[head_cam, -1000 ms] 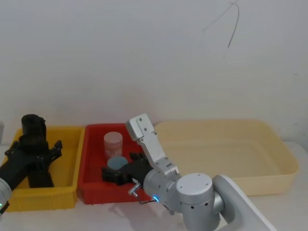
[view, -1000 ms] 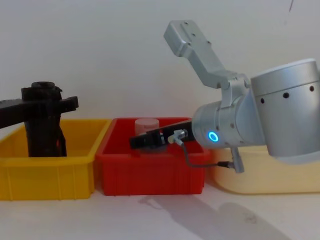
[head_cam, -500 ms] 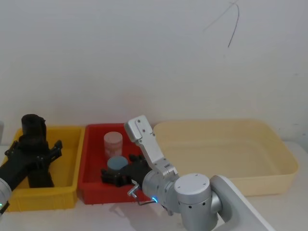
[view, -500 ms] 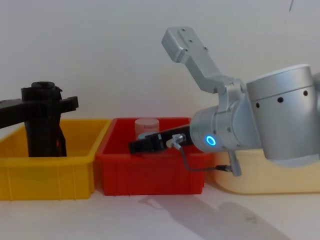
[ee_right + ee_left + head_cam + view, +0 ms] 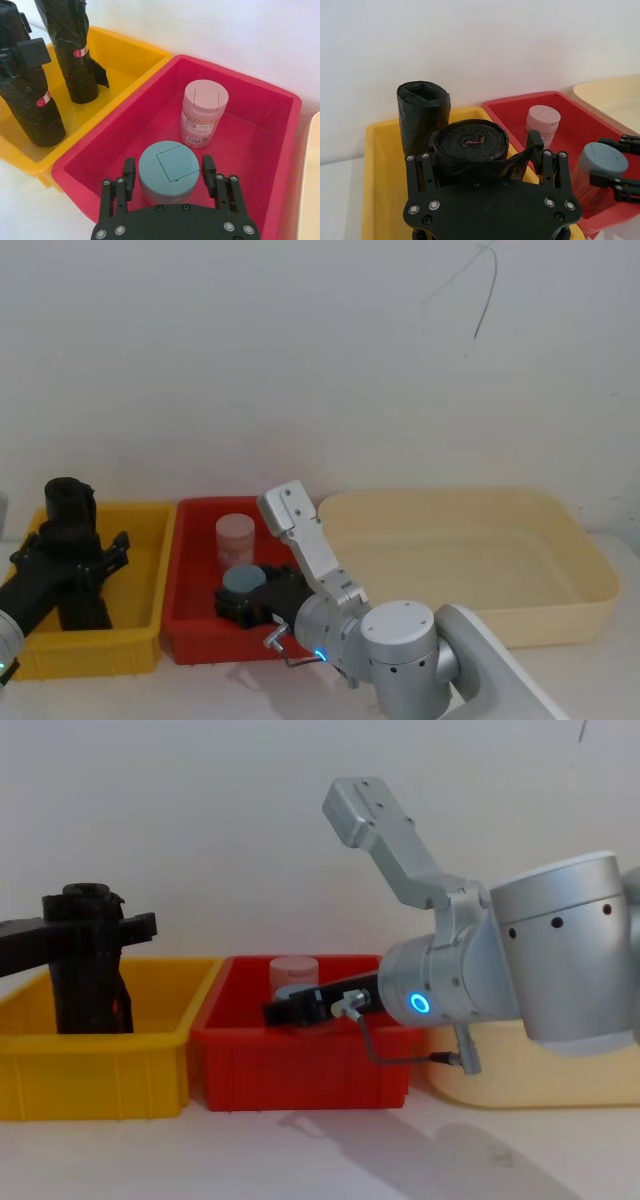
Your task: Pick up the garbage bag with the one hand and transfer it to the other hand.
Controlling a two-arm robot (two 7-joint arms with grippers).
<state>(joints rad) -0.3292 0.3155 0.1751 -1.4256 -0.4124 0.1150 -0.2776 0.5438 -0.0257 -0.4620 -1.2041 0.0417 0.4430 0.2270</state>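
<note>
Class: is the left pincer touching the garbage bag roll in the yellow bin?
Touching. The left wrist view shows the left pincer around the garbage bag, with a loose flap of it against the right finger.

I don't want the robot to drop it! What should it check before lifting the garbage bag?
1. Left tool around the garbage bag, not the second roll: ok.
2. Grip tight enough to lift: cannot tell.
3. Garbage bag standing upright in the yellow bin: ok.
4. Right tool free to receive the bag: not ok, it sits open astride the blue-lidded jar in the red bin.
</note>
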